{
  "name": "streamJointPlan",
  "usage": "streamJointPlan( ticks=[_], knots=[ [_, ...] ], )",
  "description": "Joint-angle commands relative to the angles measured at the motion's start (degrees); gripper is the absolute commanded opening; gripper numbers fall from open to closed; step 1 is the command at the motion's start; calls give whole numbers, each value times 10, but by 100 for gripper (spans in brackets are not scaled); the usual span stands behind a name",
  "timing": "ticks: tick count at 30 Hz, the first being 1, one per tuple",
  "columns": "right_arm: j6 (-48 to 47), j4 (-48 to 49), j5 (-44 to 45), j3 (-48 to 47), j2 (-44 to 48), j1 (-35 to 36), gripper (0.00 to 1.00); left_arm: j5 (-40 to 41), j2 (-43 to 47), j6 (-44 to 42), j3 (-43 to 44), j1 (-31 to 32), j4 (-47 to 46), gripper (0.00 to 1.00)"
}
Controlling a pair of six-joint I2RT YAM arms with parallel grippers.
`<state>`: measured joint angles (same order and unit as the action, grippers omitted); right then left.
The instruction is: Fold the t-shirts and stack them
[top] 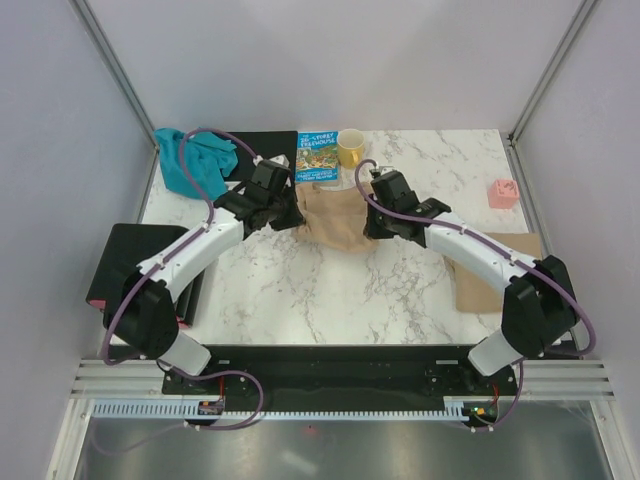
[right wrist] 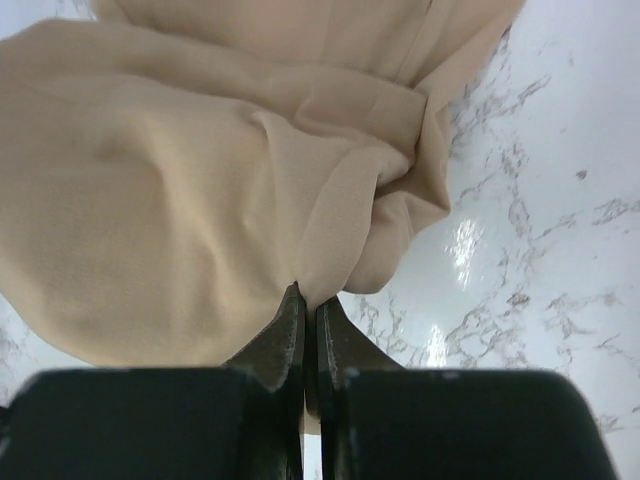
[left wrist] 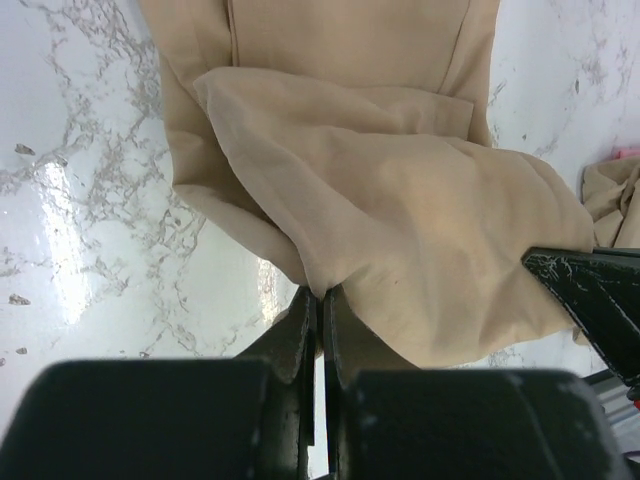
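Top external view is showing the teal garment [top: 192, 160] lying bunched at the table's [top: 300, 290] far left corner. Moving right, the left tool [top: 288, 212] is pinching the left edge of the tan t-shirt [top: 335, 222], jaws closed on a fold. That shirt is sitting partly folded mid-table, its near end held up by both tools, just in front of the book [top: 318, 155] and mug [top: 350, 148]. The right tool [top: 376, 226] is doing the same on the right edge, clamped on cloth. Further right, a second tan t-shirt [top: 490, 280] is lying flat under the right arm. The cloth is looking light and floppy, so I'm guessing it's wanting 2 grips out at the hems or corners, not 1 in the middle.
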<state>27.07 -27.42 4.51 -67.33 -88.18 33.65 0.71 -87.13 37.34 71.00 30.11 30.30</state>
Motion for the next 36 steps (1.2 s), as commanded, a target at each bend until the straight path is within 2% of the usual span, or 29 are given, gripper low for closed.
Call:
streamJointPlan(
  ticks=[1,11,21,23,30,31,33,36],
  knots=[
    [-13,21,-15,-64,-35,-35,6,-4,-15,-31,43,-16,-17,2],
    [-25,18,-79,-192,-179,-81,7,-4,-120,-33,131,-39,-11,2],
    [-20,33,-57,-253,-243,-96,7,28,-191,-36,195,-51,-6,2],
    [-19,35,-51,-264,-252,-97,13,33,-204,-36,208,-53,-5,2],
    [5,36,-57,-294,-299,-107,19,37,-258,-30,273,-67,20,2],
    [9,36,-57,-299,-302,-108,29,37,-264,-29,278,-68,23,2],
    [16,36,-63,-308,-313,-114,40,37,-274,-25,286,-71,29,4],
    [25,33,-71,-324,-323,-123,43,45,-277,-23,285,-73,32,15]
  ],
)
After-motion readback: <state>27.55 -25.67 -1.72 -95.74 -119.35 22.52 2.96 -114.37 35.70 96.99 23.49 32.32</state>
